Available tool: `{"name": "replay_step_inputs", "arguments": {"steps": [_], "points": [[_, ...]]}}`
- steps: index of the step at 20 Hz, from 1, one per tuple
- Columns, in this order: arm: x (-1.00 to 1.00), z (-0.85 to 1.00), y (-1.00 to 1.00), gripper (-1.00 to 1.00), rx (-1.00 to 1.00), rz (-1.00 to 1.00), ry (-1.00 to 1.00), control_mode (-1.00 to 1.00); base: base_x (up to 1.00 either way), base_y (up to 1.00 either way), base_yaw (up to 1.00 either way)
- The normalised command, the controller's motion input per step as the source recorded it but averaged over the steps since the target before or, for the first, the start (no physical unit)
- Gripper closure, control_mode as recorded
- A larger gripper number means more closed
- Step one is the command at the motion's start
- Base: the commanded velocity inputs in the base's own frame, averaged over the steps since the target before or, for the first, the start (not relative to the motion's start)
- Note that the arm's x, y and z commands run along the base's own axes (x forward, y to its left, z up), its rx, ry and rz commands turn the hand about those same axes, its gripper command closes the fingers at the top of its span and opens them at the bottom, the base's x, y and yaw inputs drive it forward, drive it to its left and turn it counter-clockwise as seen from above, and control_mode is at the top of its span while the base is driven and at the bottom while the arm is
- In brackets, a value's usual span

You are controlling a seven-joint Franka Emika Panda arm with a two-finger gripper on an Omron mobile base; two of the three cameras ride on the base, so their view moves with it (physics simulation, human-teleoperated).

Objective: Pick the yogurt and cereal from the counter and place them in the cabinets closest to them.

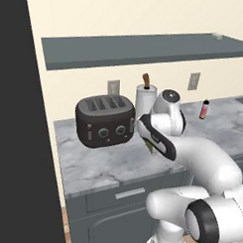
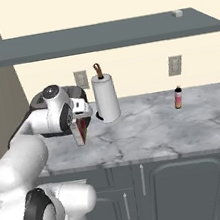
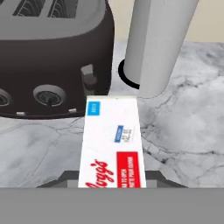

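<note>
The gripper (image 2: pixel 79 125) is clamped on the cereal box (image 3: pixel 113 144), holding it above the marble counter (image 2: pixel 156 129) just in front of the black toaster (image 1: pixel 104 120) and the paper-towel roll (image 2: pixel 106 98). In the hand view, the box's long axis runs away from the fingers toward the toaster's base.

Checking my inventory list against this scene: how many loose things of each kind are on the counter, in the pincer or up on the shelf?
Toaster: 1
Paper-towel roll: 1
Pink-red bottle: 1
Cereal box, gripped in the pincer: 1
Small pale thing on the shelf: 1
Total: 5
</note>
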Motion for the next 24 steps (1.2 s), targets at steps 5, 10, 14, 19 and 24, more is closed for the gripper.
{"name": "replay_step_inputs", "arguments": {"steps": [5,10,14,19,24], "points": [[-0.3,0.64,0.0,1.0,0.01,0.0,-0.08,-1.0,0.0,0.0,0.0],[-0.39,0.58,-0.03,1.0,0.02,0.0,-0.07,-1.0,0.0,0.0,0.0],[-0.5,0.55,-0.07,1.0,0.04,0.0,-0.03,-1.0,0.0,0.0,0.0],[-0.53,0.61,-0.07,1.0,0.03,0.0,-0.01,-1.0,0.0,0.0,0.0],[-0.53,0.67,-0.04,1.0,0.0,0.0,0.0,-1.0,0.0,0.0,0.0]]}}
